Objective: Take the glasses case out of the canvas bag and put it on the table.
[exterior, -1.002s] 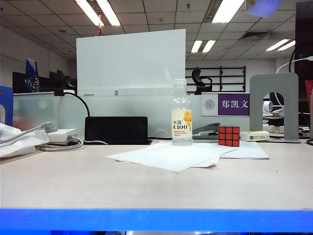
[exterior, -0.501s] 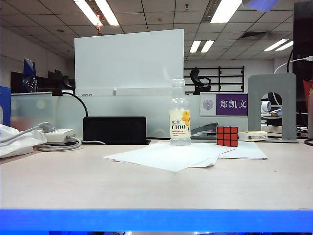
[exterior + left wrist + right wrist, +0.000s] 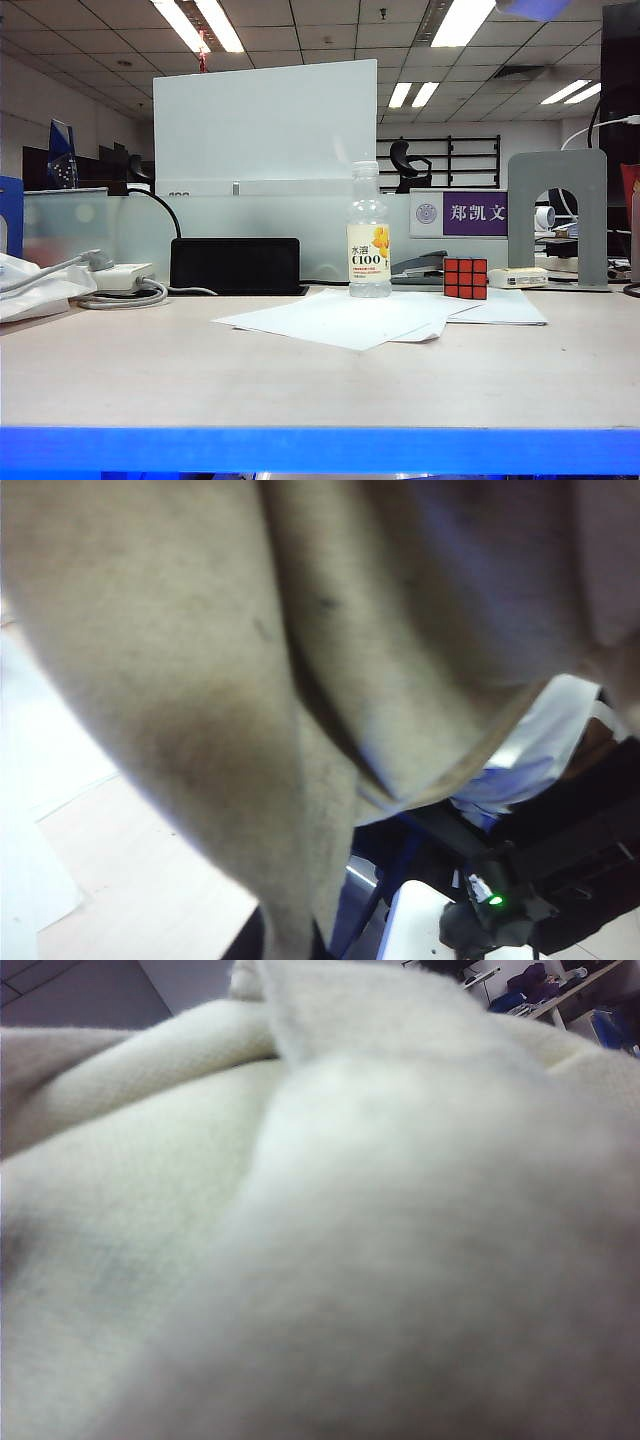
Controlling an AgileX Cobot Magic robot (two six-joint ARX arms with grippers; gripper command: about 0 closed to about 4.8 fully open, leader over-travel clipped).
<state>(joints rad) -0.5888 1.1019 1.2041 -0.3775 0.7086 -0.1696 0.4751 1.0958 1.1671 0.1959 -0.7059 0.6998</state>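
Behind my desk stands a pale frosted partition [image 3: 265, 125], my landmark here. Above it runs a tiled ceiling with bright strip lights [image 3: 200, 25]. Right of the partition I see a purple name sign [image 3: 477, 213], a dark shelf rack [image 3: 450, 160] and an office chair [image 3: 410, 160] further back.

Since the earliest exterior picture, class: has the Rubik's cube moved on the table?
No. The Rubik's cube sits beside the stapler, right of the bottle; only the camera shifted slightly.

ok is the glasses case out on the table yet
Not on the table as far as the exterior view shows: I see papers, a bottle and a cube. Both wrist views are filled by the canvas bag; no case visible.
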